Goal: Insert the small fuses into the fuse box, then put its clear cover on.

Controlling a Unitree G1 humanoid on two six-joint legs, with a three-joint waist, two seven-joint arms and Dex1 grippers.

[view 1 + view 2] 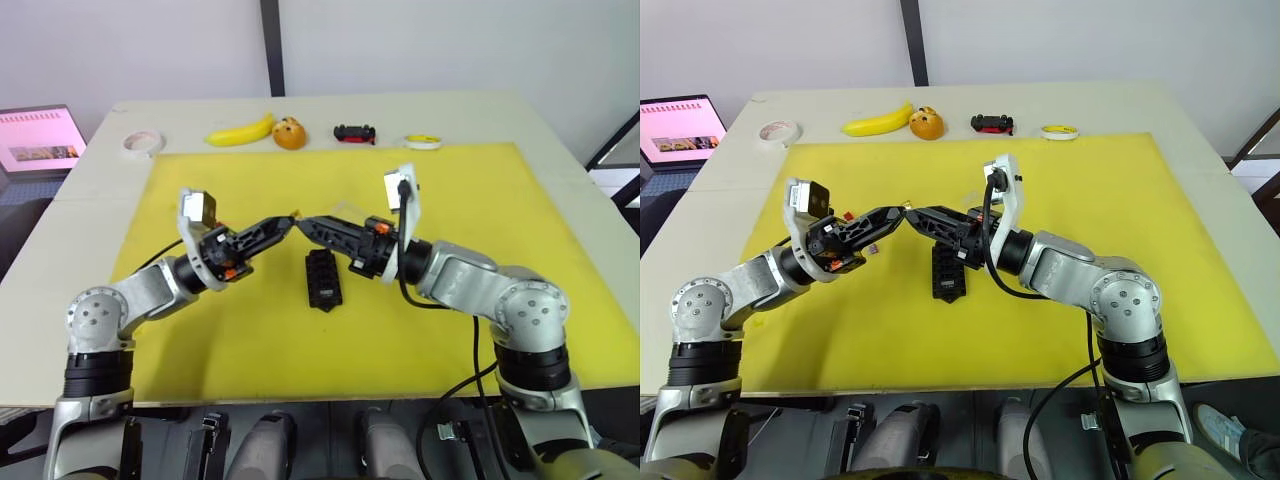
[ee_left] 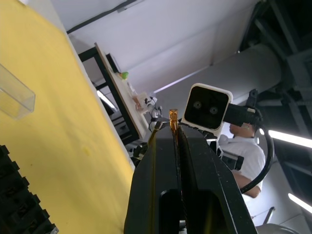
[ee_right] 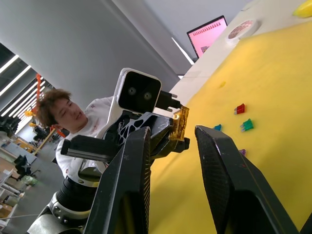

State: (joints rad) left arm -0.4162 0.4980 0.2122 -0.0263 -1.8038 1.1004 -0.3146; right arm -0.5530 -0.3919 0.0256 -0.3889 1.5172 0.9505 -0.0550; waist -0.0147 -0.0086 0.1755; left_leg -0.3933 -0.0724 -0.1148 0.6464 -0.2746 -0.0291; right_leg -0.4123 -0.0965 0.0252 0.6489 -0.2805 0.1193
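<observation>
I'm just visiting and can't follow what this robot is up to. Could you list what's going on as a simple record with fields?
left gripper: shut on an orange-brown fuse, raised above the mat
right gripper: open, fingertips facing the left one's
fuse box: black, on the yellow mat below the grippers
clear cover: lying on the mat
loose fuses: red fuse, green fuse and others on the mat
far edge: banana, toy car, tape rolls

Above the yellow mat [image 1: 1160, 250], the left gripper [image 1: 902, 212] and right gripper [image 1: 912, 213] meet tip to tip, the black fuse box [image 1: 947, 277] at 5 o'clock from them.
</observation>
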